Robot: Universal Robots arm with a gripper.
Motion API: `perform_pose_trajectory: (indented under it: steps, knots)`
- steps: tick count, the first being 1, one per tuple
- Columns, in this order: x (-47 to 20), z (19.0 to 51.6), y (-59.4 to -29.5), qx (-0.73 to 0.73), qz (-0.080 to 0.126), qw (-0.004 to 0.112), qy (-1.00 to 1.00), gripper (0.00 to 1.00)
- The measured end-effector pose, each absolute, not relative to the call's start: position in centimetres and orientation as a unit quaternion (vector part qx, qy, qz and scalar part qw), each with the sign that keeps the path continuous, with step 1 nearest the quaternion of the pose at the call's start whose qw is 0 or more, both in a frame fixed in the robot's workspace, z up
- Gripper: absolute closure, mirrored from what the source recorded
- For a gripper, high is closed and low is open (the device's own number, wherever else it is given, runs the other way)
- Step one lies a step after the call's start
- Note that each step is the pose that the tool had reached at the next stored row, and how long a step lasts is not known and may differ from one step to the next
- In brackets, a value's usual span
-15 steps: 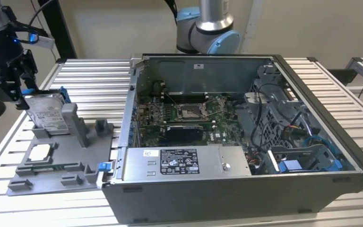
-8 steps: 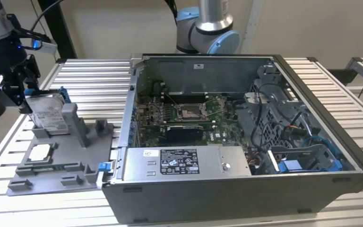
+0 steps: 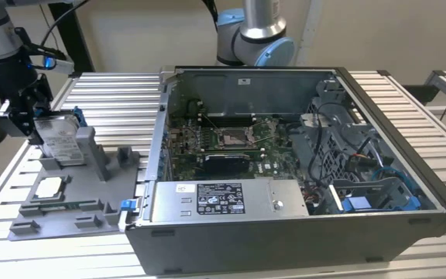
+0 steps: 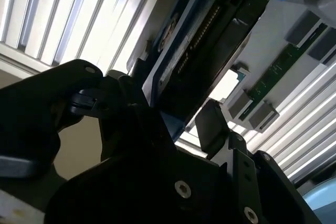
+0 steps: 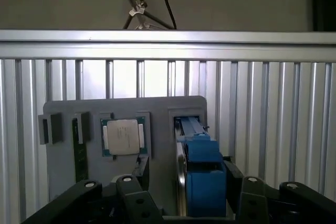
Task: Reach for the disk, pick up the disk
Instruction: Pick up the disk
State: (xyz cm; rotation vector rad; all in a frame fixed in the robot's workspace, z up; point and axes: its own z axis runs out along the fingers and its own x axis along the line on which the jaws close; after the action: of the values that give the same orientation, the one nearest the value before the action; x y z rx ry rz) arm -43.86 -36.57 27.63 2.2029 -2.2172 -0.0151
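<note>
- The flat silver-grey metal disk, white-labelled and edged by a blue plastic bracket, stands on edge in a slot of the grey moulded plastic fixture. In the exterior view it is at nine o'clock from the open dark-grey computer case. Standing upright, it offers both broad faces to a pinch.
- The black gripper straddles it with jaws wide. In the first wrist view, fixture grey shows between one finger and the bracket, so I judge nothing is clamped.
- The disk looks seated, not lifted.
</note>
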Motion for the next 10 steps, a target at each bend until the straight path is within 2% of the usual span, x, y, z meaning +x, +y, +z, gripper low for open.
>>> perform_pose_trajectory:
  steps: [10]
  knots:
    - [-43.8,26.4,-36.6,0.705,-0.005,0.008,-0.709,0.0]
